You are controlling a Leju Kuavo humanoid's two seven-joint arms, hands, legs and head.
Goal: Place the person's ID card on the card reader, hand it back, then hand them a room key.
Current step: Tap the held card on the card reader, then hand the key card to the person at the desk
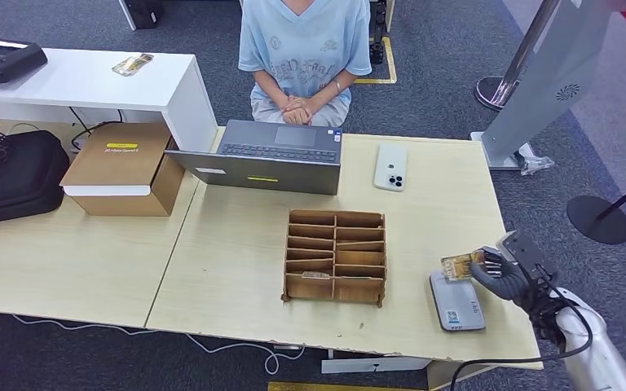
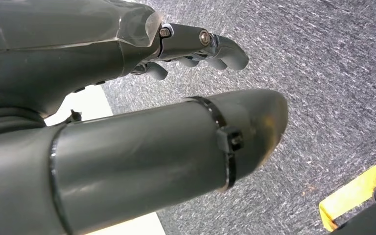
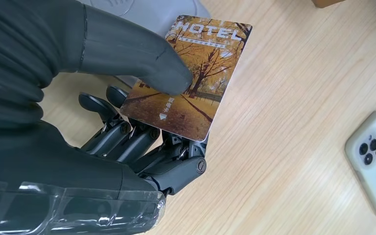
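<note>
Here the right hand (image 3: 127, 142) pinches the hotel card (image 3: 188, 76) between thumb and fingers just above the card reader (image 1: 456, 303). Thin, stiff and likely slippery, it is best gripped by its edges. The left hand (image 2: 196, 49) hangs empty, fingers held open.

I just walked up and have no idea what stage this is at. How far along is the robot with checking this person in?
The ID steps look finished, though that is a guess: the card reader lies bare on the table and no ID card shows. In hand now: the right hand pinches a room key printed HOTEL, above the table near the reader. Left: passing it across to the person, whose hands are clasped. The left hand holds nothing.
</note>
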